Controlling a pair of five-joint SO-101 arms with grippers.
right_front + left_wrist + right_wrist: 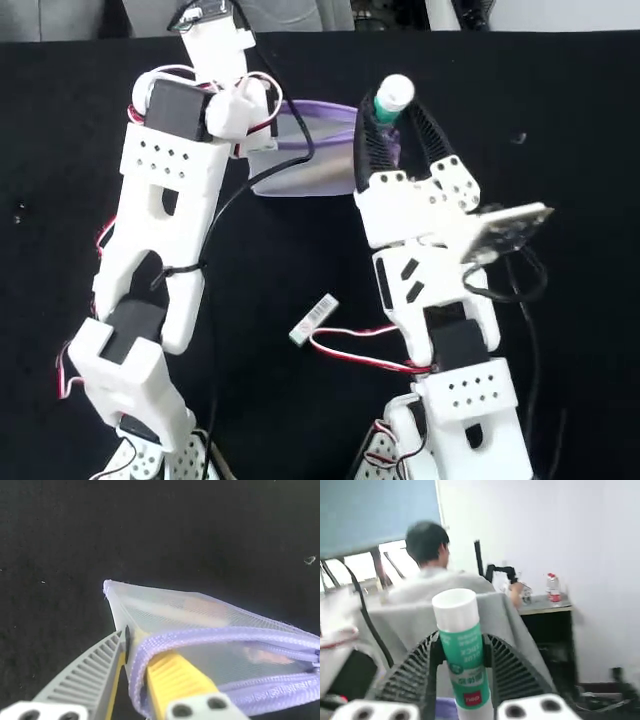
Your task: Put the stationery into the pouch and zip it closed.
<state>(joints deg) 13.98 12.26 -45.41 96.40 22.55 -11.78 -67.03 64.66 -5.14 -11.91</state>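
Standing upright, clamped in right claw (462,641), glue stick (462,625)

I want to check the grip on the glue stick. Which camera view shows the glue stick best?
The right wrist view: the glue stick is clamped between the black fingers of the right gripper, cap and green label visible. The high view shows its white cap and green top near the pouch. The left wrist view faces the pouch.

Pouch (200,622): translucent mesh plastic, woven purple zip tape. Glue stick (462,650): smooth glossy plastic. Table (150,530): matt black.
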